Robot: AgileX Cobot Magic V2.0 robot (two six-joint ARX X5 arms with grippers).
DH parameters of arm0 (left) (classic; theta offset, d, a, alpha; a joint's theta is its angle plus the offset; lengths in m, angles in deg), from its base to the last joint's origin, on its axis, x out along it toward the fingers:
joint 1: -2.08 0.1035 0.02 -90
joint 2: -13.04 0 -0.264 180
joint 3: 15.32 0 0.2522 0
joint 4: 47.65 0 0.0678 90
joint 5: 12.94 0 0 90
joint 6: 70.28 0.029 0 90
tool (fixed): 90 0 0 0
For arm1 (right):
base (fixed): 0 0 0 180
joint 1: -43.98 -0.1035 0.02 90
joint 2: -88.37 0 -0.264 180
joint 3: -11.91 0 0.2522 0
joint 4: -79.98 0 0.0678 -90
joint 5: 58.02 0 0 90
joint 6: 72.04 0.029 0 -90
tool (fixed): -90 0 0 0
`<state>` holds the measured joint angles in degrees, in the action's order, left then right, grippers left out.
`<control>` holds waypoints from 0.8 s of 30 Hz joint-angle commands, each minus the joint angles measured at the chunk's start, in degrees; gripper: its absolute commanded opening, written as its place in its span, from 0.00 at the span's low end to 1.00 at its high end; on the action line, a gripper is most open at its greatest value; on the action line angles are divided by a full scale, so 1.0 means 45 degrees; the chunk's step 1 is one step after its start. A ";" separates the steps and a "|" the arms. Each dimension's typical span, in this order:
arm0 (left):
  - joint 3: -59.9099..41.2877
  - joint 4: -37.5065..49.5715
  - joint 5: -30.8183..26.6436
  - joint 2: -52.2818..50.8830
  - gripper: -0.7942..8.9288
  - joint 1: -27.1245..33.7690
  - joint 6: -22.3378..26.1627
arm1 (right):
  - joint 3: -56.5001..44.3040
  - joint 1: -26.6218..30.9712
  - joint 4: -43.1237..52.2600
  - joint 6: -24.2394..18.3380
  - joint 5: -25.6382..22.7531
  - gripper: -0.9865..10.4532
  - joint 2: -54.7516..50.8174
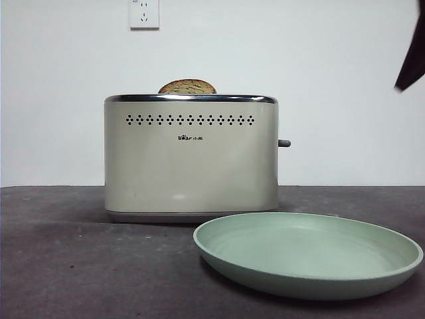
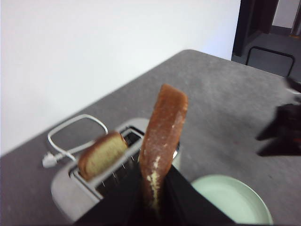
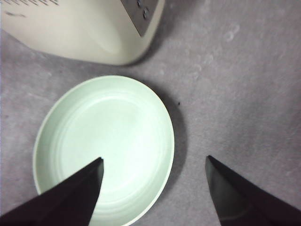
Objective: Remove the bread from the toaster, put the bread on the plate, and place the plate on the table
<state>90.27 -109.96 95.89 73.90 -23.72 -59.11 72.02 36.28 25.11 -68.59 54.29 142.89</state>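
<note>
While the left gripper clamps the bread above the toaster, a paler slice occupies its slot; the right gripper hangs open over the plate beside the toaster on the table.

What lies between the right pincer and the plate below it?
Nothing: in the right wrist view the open right pincer hangs above the empty plate, beside the toaster; only bare table surrounds it.
</note>
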 commanded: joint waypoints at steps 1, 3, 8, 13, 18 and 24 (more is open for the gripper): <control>0.0325 -0.0539 0.0049 -0.0248 0.09 -0.0083 -0.0408 | 0.0214 -0.0141 0.0442 0.0146 0.0044 0.37 0.1277; 0.0325 -0.0986 0.0049 -0.0461 0.09 -0.0083 -0.0408 | 0.0214 -0.0223 0.0641 0.0136 0.0039 0.37 0.2055; 0.0325 -0.2341 0.0049 -0.0743 0.09 -0.0083 -0.0403 | 0.0214 -0.0471 0.1243 0.0078 0.0044 0.36 0.4163; 0.0325 -0.3055 0.0049 -0.0758 0.09 -0.0083 -0.0359 | 0.0214 -0.0923 0.1812 0.0044 0.0039 0.32 0.5741; 0.0325 -0.3337 0.0049 -0.0758 0.09 -0.0083 -0.0359 | 0.0214 -0.1195 0.2356 0.0049 0.0024 0.27 0.6834; 0.0325 -0.3623 0.0063 -0.0758 0.09 -0.0083 -0.0369 | 0.0214 -0.1263 0.2759 0.0049 0.0000 0.18 0.7572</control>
<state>90.27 -126.66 95.87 70.10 -23.72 -60.59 72.04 30.88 37.05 -68.59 54.31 175.98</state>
